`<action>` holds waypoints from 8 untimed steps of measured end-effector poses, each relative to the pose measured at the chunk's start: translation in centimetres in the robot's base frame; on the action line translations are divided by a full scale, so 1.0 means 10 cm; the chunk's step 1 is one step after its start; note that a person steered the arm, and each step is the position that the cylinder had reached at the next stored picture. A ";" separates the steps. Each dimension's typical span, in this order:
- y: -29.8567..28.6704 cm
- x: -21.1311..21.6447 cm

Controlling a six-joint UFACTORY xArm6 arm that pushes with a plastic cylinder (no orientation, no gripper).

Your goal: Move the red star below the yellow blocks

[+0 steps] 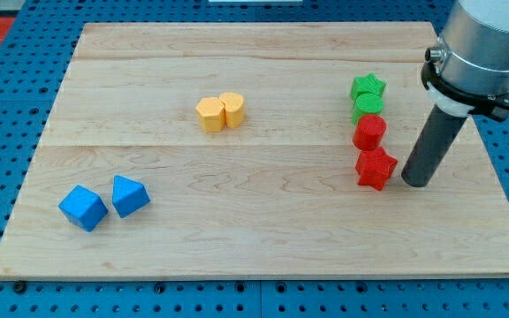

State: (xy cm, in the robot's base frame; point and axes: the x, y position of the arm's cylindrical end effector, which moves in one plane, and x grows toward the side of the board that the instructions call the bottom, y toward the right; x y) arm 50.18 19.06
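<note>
The red star point(376, 168) lies on the wooden board at the view's right. My tip point(416, 183) stands just right of it, close to it or touching it. Two yellow blocks sit together at the upper middle: a yellow hexagon point(209, 115) and a yellow heart-shaped block point(232, 109). They are far to the view's left of the red star.
A red block point(369, 132) sits just above the red star. Above it are a green block point(367, 109) and a green star point(368, 87). Two blue blocks point(83, 208) point(130, 195) lie at the lower left. The board's right edge point(502, 177) is near my tip.
</note>
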 end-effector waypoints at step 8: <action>-2.01 0.42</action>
State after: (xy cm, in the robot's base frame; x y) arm 54.36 -1.05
